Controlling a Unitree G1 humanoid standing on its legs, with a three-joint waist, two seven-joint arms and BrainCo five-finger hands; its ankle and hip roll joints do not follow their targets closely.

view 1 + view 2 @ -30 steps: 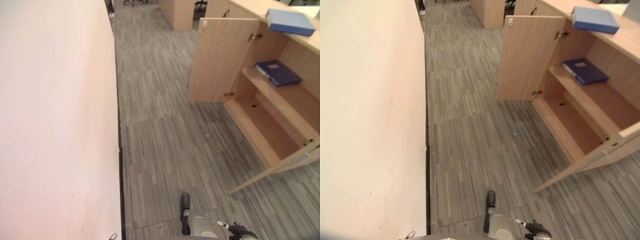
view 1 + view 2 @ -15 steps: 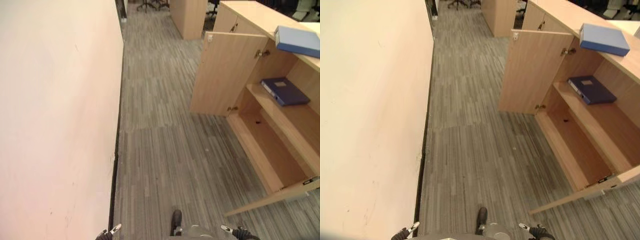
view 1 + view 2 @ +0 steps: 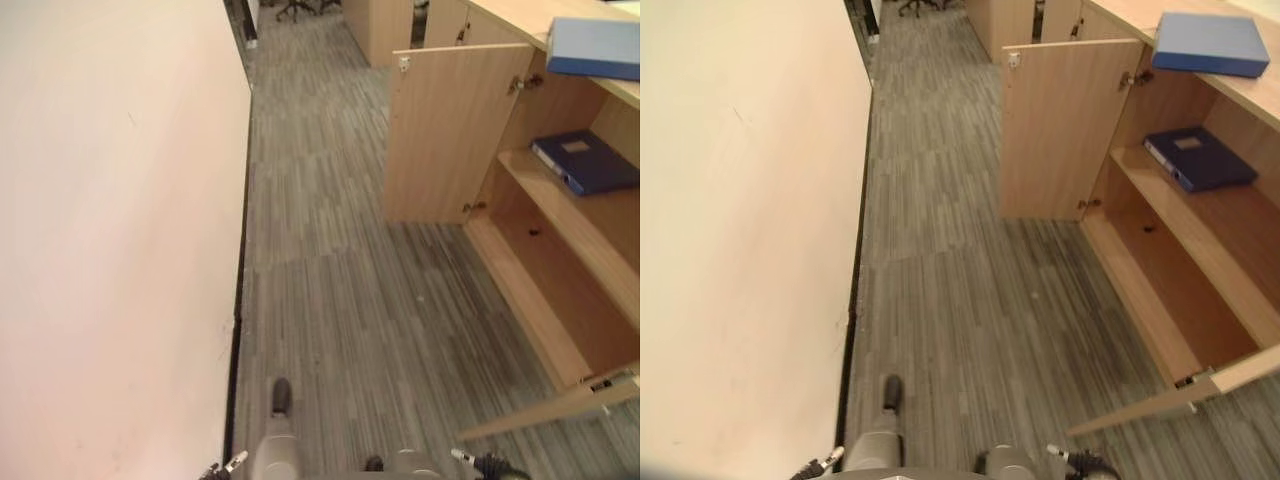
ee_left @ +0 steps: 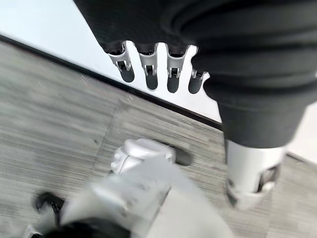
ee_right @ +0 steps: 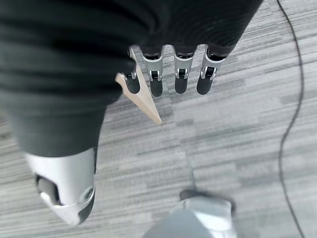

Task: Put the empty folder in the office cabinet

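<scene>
Both the left hand (image 4: 158,74) and the right hand (image 5: 168,74) hang slack-fingered and empty. A light blue folder (image 3: 1208,43) lies on the open cabinet (image 3: 1160,300) top, upper right; a dark one (image 3: 1200,160) is shelved. Pickup and placing seem left.

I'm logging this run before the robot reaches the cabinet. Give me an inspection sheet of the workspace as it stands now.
Surface: grey striped carpet floor, bare between the wall and the cabinet.
Job's things: office cabinet with both doors open; light blue folder lying on the cabinet top; dark blue folder lying flat on the upper shelf; lower shelf holds nothing.
Clutter: nothing seen.
Robot hands: left robot hand hangs over the floor by the wall, fingers straight, holding nothing; right robot hand hangs over the carpet, fingers straight, holding nothing.
Cables: thin black cable lying on the carpet.
Surroundings: pale wall on the robot's left; more wooden cabinets and office chairs further down the aisle.
</scene>
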